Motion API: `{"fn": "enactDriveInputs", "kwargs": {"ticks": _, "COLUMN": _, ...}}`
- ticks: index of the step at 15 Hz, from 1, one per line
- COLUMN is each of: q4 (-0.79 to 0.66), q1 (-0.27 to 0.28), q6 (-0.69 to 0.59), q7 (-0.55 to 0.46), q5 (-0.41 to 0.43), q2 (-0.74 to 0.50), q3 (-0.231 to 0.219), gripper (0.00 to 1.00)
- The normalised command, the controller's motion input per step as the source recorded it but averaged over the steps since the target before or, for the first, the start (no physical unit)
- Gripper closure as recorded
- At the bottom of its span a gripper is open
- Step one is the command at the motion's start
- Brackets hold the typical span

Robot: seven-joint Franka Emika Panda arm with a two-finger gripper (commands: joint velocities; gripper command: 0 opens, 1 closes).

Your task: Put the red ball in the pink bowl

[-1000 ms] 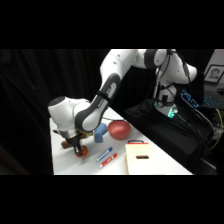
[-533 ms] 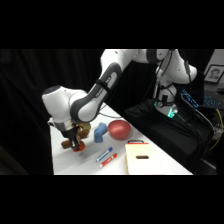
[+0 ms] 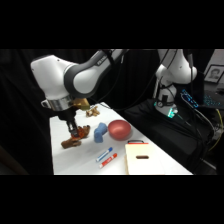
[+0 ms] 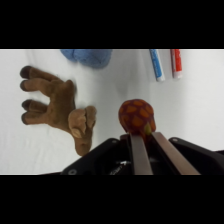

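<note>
So the pincer point(image 4: 142, 137) has the red ball point(image 4: 135, 116) clamped between its two fingers, you can see it clearly in the wrist view, lower middle of the frame, ball sitting right at the fingertips and lifted off the tabletop point(image 4: 200, 110). In the side view the pincer point(image 3: 75, 131) hangs down at the left of the frame, under the big white arm point(image 3: 65, 80), and the ball point(image 3: 81, 133) is just a small reddish blob at its tip, hard to make out there.

The pink bowl point(image 3: 119, 130) sits near the middle of the side view, open side up by the look of it, right of the ball and apart from it. A blue object point(image 3: 99, 132) lies just beside the bowl on its left. In the wrist view that blue thing point(image 4: 89, 56) peeks in at the top edge.

Other stuff: a brown plush toy point(image 4: 57, 107) lies flat at the left of the wrist view, close to the ball but not touching it. Two marker pens, one blue point(image 4: 156, 64) and one red point(image 4: 176, 62), lie side by side at the upper right. A cream-coloured board point(image 3: 141, 157) lies at the lower right of the tabletop in the side view
</note>
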Motion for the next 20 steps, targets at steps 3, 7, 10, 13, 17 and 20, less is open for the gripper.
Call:
{"fn": "enactDriveInputs", "kwargs": {"ticks": 3, "q4": -0.69, "q1": -0.023, "q6": 0.02, "q7": -0.05, "q5": -0.006, "q2": -0.66, "q3": 0.006, "gripper": 0.95}}
{"fn": "enactDriveInputs", "kwargs": {"ticks": 7, "q4": -0.81, "q1": -0.054, "q6": 0.15, "q7": -0.09, "q5": 0.030, "q2": -0.68, "q3": -0.002, "gripper": 0.95}}
{"fn": "enactDriveInputs", "kwargs": {"ticks": 10, "q4": -0.78, "q1": -0.068, "q6": 0.21, "q7": -0.13, "q5": 0.053, "q2": -0.63, "q3": -0.026, "gripper": 0.96}}
{"fn": "enactDriveInputs", "kwargs": {"ticks": 13, "q4": -0.74, "q1": -0.043, "q6": 0.27, "q7": -0.13, "q5": 0.038, "q2": -0.59, "q3": -0.041, "gripper": 0.96}}
{"fn": "enactDriveInputs", "kwargs": {"ticks": 17, "q4": -0.68, "q1": -0.018, "q6": 0.33, "q7": -0.12, "q5": 0.000, "q2": -0.48, "q3": -0.044, "gripper": 0.96}}
{"fn": "enactDriveInputs", "kwargs": {"ticks": 20, "q4": -0.54, "q1": -0.010, "q6": 0.35, "q7": -0.11, "q5": -0.023, "q2": -0.34, "q3": -0.034, "gripper": 0.95}}
